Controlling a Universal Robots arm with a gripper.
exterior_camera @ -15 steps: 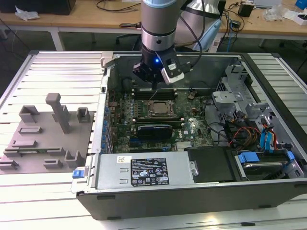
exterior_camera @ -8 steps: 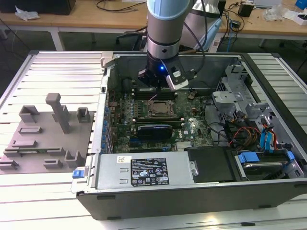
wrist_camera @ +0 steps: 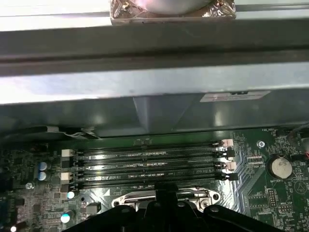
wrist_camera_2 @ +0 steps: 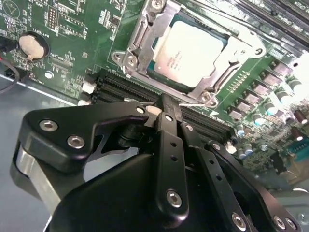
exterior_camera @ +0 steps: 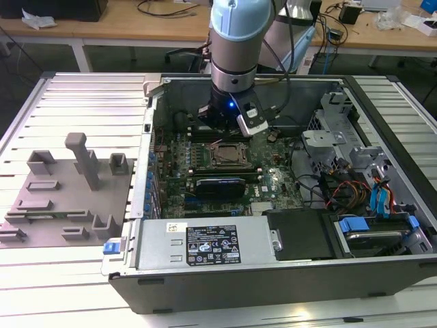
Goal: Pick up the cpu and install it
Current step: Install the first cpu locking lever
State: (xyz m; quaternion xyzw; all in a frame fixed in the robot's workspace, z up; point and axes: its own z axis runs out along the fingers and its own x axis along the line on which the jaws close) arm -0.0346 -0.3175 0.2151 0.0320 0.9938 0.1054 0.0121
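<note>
While seated flat in the motherboard's metal socket frame (wrist_camera_2: 145,53), just beyond the closed, empty fingertips (wrist_camera_2: 166,108), the small silvery-lidded square cpu (wrist_camera_2: 189,50): judged light, rigid, slick-topped, fragile underneath; best pinched by opposite edges.

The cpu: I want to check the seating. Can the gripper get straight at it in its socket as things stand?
Probably yes. The cpu lies bare in its socket frame, nothing over its lid, and the gripper hangs just beside it inside the open case.
</note>
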